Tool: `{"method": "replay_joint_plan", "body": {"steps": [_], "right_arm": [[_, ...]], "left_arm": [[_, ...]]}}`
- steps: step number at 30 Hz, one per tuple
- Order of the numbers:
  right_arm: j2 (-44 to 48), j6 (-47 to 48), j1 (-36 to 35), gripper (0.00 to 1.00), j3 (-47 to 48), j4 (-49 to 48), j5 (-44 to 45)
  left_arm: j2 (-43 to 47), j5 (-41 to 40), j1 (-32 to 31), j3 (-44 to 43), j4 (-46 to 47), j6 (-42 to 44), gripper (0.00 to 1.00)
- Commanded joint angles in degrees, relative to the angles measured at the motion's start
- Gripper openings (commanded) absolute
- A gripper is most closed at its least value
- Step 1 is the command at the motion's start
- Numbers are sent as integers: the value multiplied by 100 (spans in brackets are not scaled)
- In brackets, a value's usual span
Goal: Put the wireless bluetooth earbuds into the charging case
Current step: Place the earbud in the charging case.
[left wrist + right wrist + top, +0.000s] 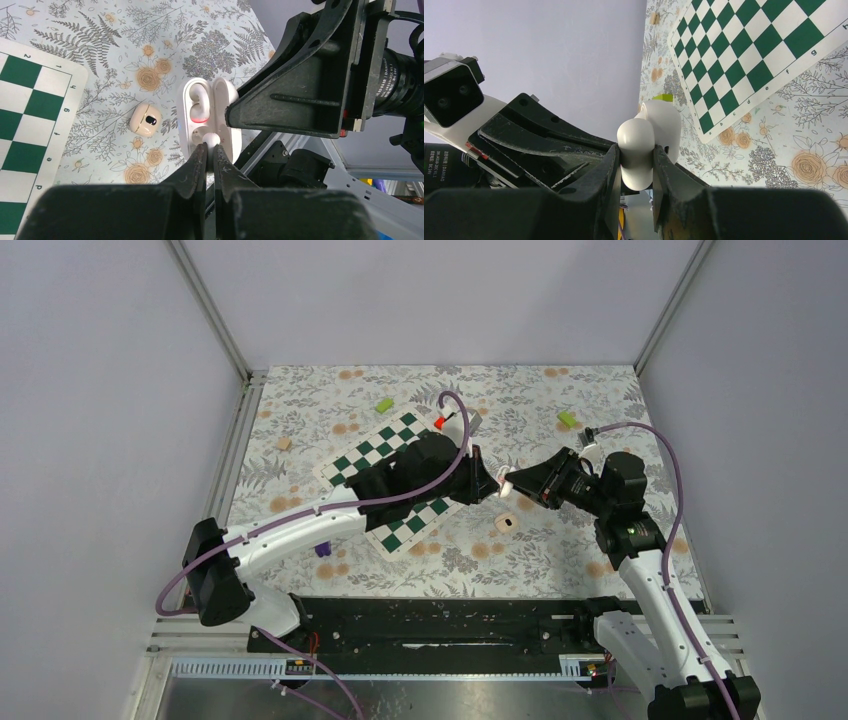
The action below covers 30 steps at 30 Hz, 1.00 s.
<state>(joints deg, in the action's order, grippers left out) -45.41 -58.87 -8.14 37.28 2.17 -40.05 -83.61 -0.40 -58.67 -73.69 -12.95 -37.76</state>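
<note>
My right gripper (512,483) (635,165) is shut on an open white clamshell charging case (224,95) (659,125) and holds it above the table. One white earbud (196,100) sits in the case beside a red light. My left gripper (492,486) (210,150) is shut on a small white earbud (211,139) and holds it at the case's lower hollow, touching it. A pale beige rounded piece with a dark hollow (506,523) (145,121) lies on the flowered cloth below both grippers, untouched.
A green and white chessboard (385,460) (30,120) (764,55) lies left of the grippers. Two green blocks (384,404) (567,419), a red piece (440,423) and a tan block (284,443) lie further back. A purple piece (323,550) lies near the left arm.
</note>
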Motion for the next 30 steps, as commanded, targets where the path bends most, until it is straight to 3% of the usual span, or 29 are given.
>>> {"method": "replay_joint_plan", "body": {"steps": [1, 10, 17, 30], "right_arm": [[61, -105, -49, 0, 74, -408, -178], [146, -166, -48, 0, 64, -424, -205], [171, -180, -48, 0, 59, -430, -194], [141, -128, -56, 0, 12, -395, -187]], "left_arm": [[68, -371, -34, -235, 120, 175, 0], [8, -161, -109, -255, 98, 485, 0], [61, -187, -153, -296, -15, 623, 29], [187, -246, -171, -266, 91, 603, 35]]}}
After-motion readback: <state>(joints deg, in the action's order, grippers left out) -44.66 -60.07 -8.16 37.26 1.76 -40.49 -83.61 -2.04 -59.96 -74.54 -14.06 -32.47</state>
